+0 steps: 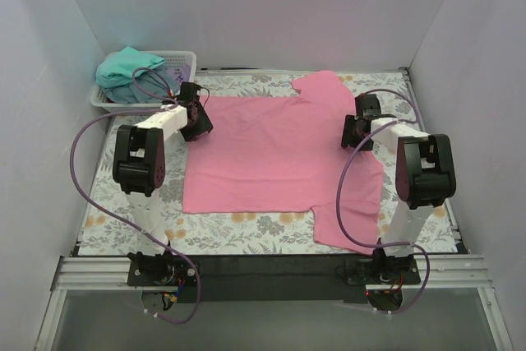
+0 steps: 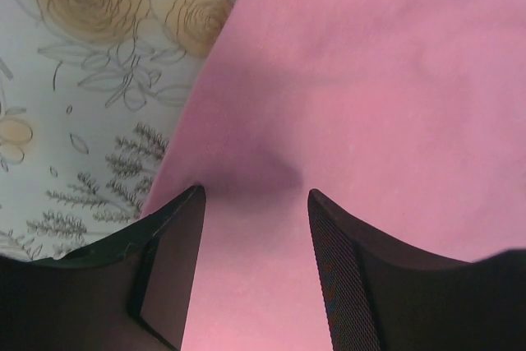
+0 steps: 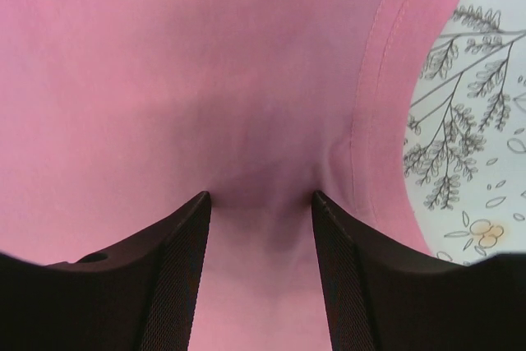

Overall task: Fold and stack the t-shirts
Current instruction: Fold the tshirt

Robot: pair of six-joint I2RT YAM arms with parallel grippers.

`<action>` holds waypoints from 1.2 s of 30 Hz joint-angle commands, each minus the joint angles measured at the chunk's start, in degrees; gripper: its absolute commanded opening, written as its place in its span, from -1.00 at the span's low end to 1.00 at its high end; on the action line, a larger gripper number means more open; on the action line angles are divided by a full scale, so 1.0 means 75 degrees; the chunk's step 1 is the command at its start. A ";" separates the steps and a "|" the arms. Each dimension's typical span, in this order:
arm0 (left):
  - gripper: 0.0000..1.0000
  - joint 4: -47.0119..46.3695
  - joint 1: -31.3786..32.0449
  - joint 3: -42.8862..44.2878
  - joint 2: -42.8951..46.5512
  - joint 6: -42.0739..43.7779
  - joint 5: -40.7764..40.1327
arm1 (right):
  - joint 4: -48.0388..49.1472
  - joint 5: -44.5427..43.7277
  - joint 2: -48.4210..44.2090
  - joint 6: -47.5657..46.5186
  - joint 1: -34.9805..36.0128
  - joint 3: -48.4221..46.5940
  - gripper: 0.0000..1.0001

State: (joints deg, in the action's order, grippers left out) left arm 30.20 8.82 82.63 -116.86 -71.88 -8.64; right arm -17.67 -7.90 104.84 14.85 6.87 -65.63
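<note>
A pink t-shirt (image 1: pixel 271 154) lies spread flat on the floral tablecloth, one sleeve toward the back (image 1: pixel 316 84) and one toward the front right (image 1: pixel 345 223). My left gripper (image 1: pixel 197 118) is at the shirt's far left corner. In the left wrist view the gripper (image 2: pixel 255 196) is open, tips down on the pink cloth (image 2: pixel 370 80) beside its edge. My right gripper (image 1: pixel 355 131) is over the shirt's right side. In the right wrist view it (image 3: pixel 260 196) is open, tips pressing on the cloth (image 3: pixel 164 55) near a stitched hem (image 3: pixel 374 80). A teal t-shirt (image 1: pixel 127 67) lies in the basket.
A white lattice basket (image 1: pixel 185 59) stands at the back left corner, with purple cable looped over it. The floral tablecloth (image 1: pixel 246 232) shows around the shirt. White walls close in the left, back and right. A black rail runs along the near edge.
</note>
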 commanded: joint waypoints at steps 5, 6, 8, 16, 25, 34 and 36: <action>0.04 0.0052 0.0019 0.0618 -0.0953 0.0068 -0.0722 | 0.0223 -0.0411 0.0844 -0.0234 -0.0108 -0.0695 0.19; 0.04 0.0075 0.0008 0.0735 -0.1035 0.0068 -0.0769 | 0.0223 -0.0435 0.0916 -0.0234 -0.0131 -0.0753 0.19; 0.03 0.0145 0.0008 0.1120 -0.1316 0.0091 -0.0886 | 0.0223 -0.0435 0.1103 -0.0258 -0.0213 -0.0963 0.20; 0.08 0.0544 0.0147 0.2295 -0.1389 0.0267 -0.0956 | -0.0198 -0.0178 0.0929 -0.0316 -0.0260 -0.1762 0.24; 0.11 0.1060 0.0980 0.0450 0.1466 0.0105 -0.1590 | -0.0936 -0.0142 -0.1578 -0.0176 -0.0249 -0.0547 0.30; 0.09 0.1832 0.1168 -0.3198 0.4797 -0.0997 -0.1332 | -0.1370 0.0267 -0.4682 0.0281 0.0102 0.1706 0.28; 0.03 0.1962 0.1191 -0.4016 0.5466 -0.1231 -0.1332 | -0.1545 0.0420 -0.5012 0.0281 0.0196 0.2081 0.28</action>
State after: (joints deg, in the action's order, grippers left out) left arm 41.41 17.78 59.18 -80.03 -77.19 -17.89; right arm -26.83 -7.22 70.59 15.97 7.14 -52.29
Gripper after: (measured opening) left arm 0.531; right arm 0.642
